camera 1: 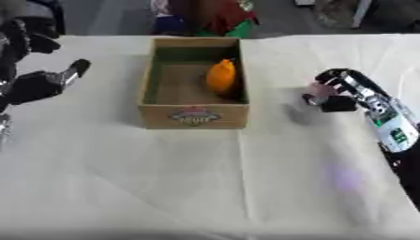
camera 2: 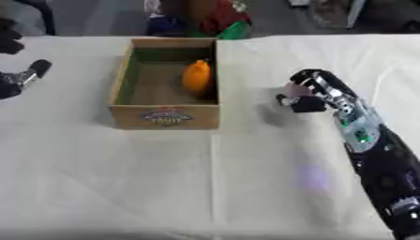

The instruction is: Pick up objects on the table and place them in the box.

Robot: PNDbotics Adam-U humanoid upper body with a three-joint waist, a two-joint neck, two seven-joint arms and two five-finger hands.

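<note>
The right hand [camera 2: 302, 97] hangs just right of the open brown cardboard box [camera 1: 193, 115], fingers curled round a small pinkish object [camera 1: 318, 88] I can't make out, probably lifted off the cloth-covered desk [camera 1: 205, 178] for dropping inside. A smooth orange fruit-shaped piece [camera 1: 221, 76] already lies against the box's right wall. The left hand [camera 1: 49, 79] idles at the left edge, fingers relaxed and apart.

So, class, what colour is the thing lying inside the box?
Orange, against the box's right wall; clearest in the left eye view.
</note>
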